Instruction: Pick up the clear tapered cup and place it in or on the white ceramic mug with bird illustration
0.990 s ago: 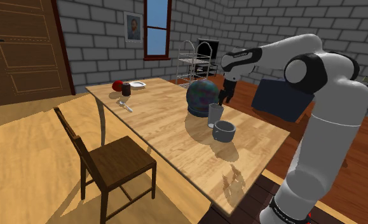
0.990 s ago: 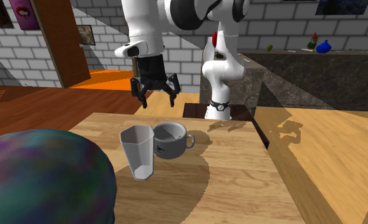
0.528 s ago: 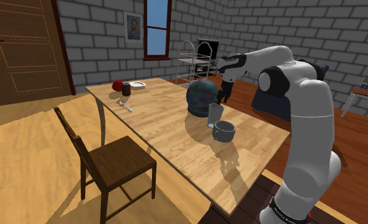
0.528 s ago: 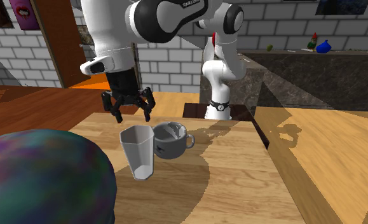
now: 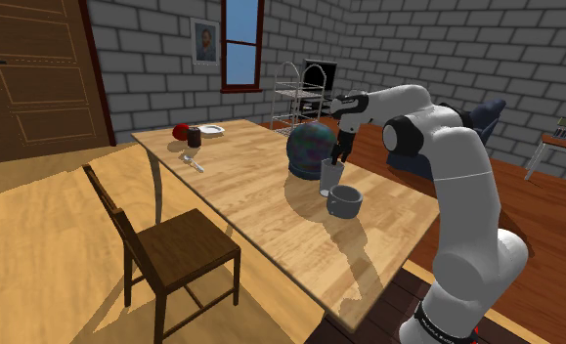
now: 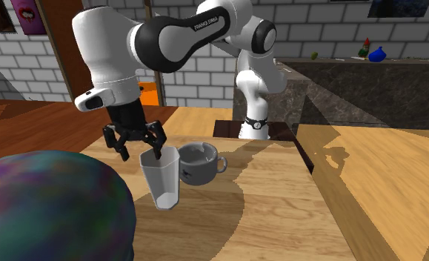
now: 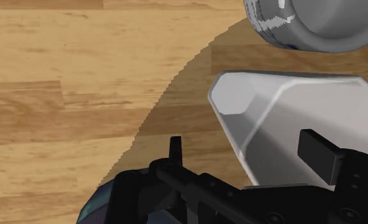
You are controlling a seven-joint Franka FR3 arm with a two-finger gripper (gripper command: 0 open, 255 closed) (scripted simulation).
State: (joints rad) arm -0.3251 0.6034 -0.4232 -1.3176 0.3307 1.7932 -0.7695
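Working across the second exterior view from its left: the mottled sphere (image 6: 50, 211) sits near my approach path, so a wide swing of the hand could strike it. My gripper (image 6: 137, 150) hangs with its fingers spread apart and grips nothing. It is offset toward the sphere side of the tapered cup (image 6: 161, 178), with one fingertip level with the rim. In my judgement, descending from here would land that finger inside the mouth and the other outside, ready to grip the cup's wall. The cup stands upright on the table (image 6: 279, 215), just beside the grey mug (image 6: 199, 164), so a sideways shove would knock one into the other. The cup is pale grey-white with flat faceted walls that narrow toward the base.
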